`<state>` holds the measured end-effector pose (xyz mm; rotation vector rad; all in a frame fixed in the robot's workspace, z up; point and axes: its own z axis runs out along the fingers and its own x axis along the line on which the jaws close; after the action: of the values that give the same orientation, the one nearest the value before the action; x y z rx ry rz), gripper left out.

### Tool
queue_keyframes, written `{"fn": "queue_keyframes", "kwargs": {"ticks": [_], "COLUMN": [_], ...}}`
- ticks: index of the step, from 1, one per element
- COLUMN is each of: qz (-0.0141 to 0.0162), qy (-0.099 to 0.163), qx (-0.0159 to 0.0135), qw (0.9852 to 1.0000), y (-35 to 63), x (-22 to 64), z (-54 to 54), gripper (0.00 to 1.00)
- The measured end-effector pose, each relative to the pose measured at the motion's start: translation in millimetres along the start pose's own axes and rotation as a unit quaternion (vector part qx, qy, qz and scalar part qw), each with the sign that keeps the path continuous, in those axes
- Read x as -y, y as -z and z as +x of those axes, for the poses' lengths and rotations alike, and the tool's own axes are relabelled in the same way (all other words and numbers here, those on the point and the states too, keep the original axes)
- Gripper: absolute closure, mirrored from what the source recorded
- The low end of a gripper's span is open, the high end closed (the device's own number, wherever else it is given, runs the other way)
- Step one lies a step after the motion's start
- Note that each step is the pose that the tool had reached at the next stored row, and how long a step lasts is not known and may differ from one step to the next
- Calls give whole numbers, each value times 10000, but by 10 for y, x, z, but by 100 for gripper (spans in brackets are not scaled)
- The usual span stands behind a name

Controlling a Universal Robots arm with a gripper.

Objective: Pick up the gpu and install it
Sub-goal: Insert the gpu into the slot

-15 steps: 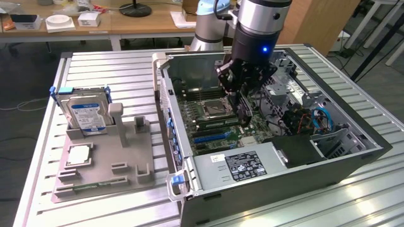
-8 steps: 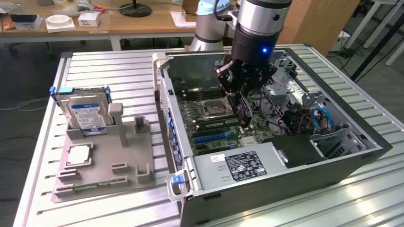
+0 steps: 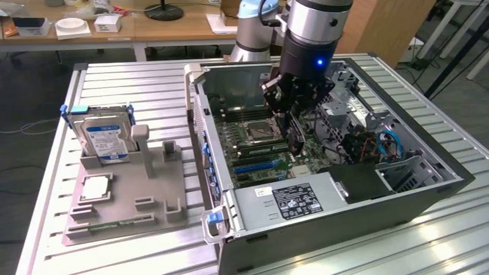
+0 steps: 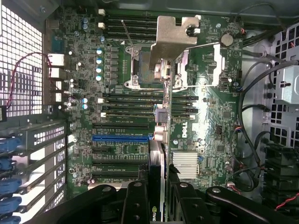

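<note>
The gpu (image 4: 159, 154) hangs edge-on, clamped in the pincer (image 4: 158, 193), over the motherboard (image 4: 117, 88) near its blue slot (image 4: 119, 138). The open computer case (image 3: 428, 189) lies on the slatted worktop (image 3: 130, 77), beside a hard drive (image 3: 105, 137).

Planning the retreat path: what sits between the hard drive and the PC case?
Exterior view: between the hard drive and the PC case stand two upright grey holder posts, a tall post and a shorter post.
</note>
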<state>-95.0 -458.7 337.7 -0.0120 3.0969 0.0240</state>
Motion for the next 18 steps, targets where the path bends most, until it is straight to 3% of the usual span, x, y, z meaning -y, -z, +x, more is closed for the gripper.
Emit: {"fn": "queue_keyframes", "kwargs": {"ticks": [18], "qz": [0], "qy": [0], "qx": [1], "qw": [10000], "y": [-53], "x": [1], "z": [2], "gripper": [74]}}
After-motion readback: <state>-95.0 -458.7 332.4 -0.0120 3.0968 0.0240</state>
